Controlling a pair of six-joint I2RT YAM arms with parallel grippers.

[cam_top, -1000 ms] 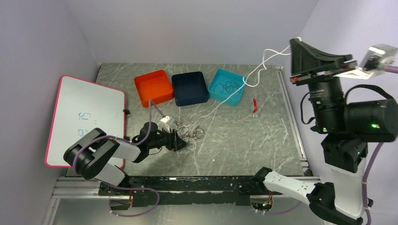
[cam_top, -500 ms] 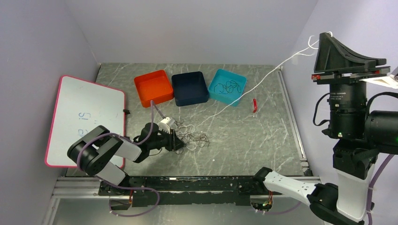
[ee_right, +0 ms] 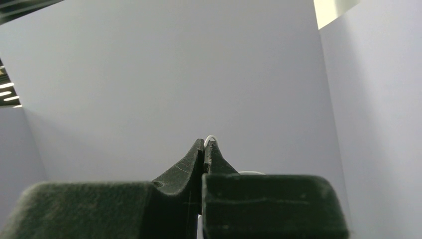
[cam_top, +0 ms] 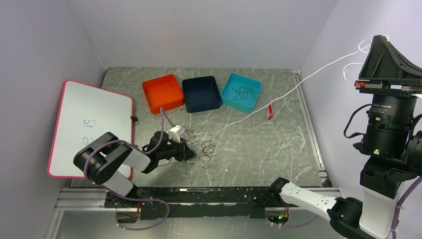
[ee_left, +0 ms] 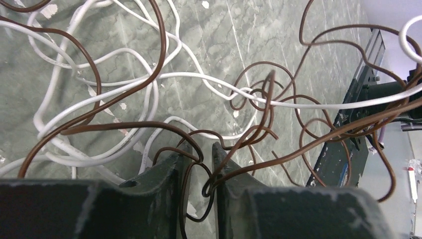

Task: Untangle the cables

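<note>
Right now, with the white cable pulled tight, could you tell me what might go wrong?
The white cable runs through loops of the brown cable, so if the right gripper pulls harder it may cinch a knot.
The left gripper pinches only the brown cable, so the tangle may drag.
The thin white cable could slip from the right gripper.

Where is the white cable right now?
Top view: white cable stretches from the tangle at the left gripper, past the teal bin, up to the raised right gripper.
</note>
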